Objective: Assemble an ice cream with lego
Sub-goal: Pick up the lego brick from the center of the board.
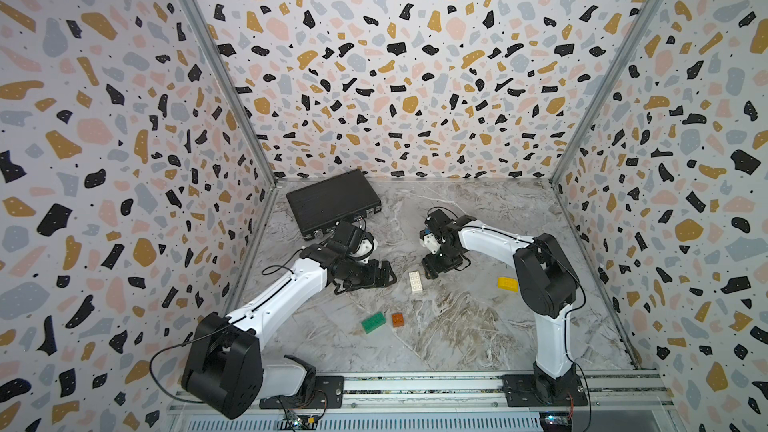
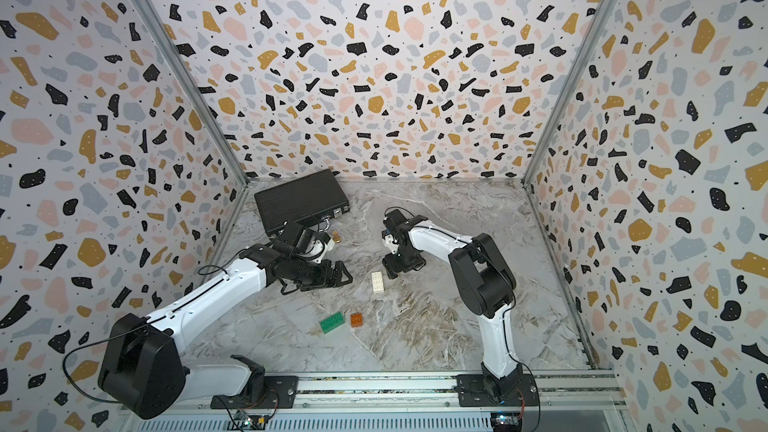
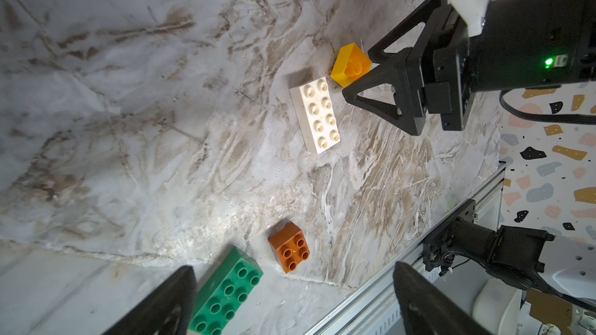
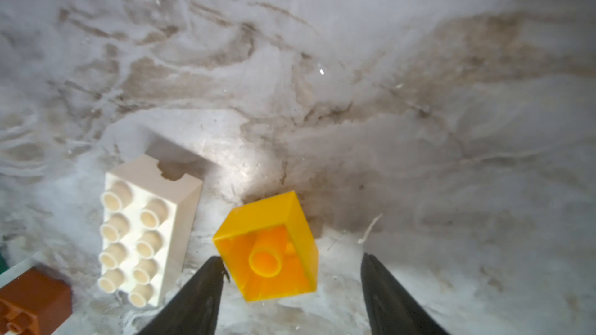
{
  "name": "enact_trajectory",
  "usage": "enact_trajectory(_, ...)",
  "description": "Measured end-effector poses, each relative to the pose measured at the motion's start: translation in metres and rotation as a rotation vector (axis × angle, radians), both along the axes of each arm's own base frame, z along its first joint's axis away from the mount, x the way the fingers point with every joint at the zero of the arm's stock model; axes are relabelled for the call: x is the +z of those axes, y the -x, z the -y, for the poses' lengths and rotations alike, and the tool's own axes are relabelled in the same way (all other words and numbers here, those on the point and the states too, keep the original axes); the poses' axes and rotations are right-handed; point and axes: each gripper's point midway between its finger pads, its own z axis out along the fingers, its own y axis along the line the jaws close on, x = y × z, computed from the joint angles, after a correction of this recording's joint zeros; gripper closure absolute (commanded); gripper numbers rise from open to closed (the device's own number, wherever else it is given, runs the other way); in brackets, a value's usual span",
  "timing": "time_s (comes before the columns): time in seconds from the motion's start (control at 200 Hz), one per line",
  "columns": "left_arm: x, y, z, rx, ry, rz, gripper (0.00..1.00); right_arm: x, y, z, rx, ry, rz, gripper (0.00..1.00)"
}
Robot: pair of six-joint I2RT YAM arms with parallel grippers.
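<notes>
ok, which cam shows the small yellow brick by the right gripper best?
Right wrist: small yellow brick close, hollow underside showing, between open jaws of the right gripper. Left wrist shows it smaller. Both top views: gripper hides it.

Both arms share one build. The left arm and the right arm have glossy white shells on the long links, dotted with small dark screw holes, and bulky matte black joint housings. A thin black cable loops out at the left shoulder. Black base plates carry silver screws. A green light glows on the right wrist, and the black fingers of the right gripper have triangular cut-outs.
</notes>
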Motion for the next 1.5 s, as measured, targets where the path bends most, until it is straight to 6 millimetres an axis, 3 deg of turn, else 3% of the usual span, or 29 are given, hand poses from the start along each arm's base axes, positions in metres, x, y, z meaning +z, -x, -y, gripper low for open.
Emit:
enact_trajectory(0.375, -0.002, 0.001, 0.002, -0.002, 0.009, -0.016, 0.11, 0.003, 0.000, -0.007, 0.021, -0.032, -0.008, 0.80)
enact_trajectory(0.521, 0.004, -0.001, 0.008, 0.003, 0.048, -0.013, 0.11, 0.019, 0.007, -0.017, -0.041, -0.182, -0.048, 0.93)
enact_trajectory(0.606, 0.011, -0.003, 0.014, 0.018, 0.096, -0.014, 0.11, 0.046, 0.013, -0.018, -0.130, -0.375, -0.060, 0.93)
enact_trajectory(0.786, 0.042, -0.018, 0.033, 0.135, 0.323, 0.025, 0.09, 0.132, 0.006, -0.012, -0.315, -0.893, 0.020, 0.96)
enact_trajectory(0.876, 0.055, -0.029, 0.041, 0.201, 0.449, 0.055, 0.09, 0.156, 0.006, -0.022, -0.347, -1.088, -0.021, 0.97)
enact_trajectory(1.011, 0.069, -0.047, 0.056, 0.254, 0.587, 0.076, 0.10, 0.156, -0.003, -0.036, -0.459, -1.291, -0.217, 1.00)
enact_trajectory(1.181, 0.090, -0.066, 0.070, 0.260, 0.712, 0.122, 0.13, 0.135, -0.002, -0.037, -0.593, -1.343, -0.434, 1.00)
enact_trajectory(1.502, 0.075, -0.092, 0.083, 0.302, 0.794, 0.085, 0.18, 0.176, 0.007, -0.035, -0.563, -1.444, -0.514, 1.00)
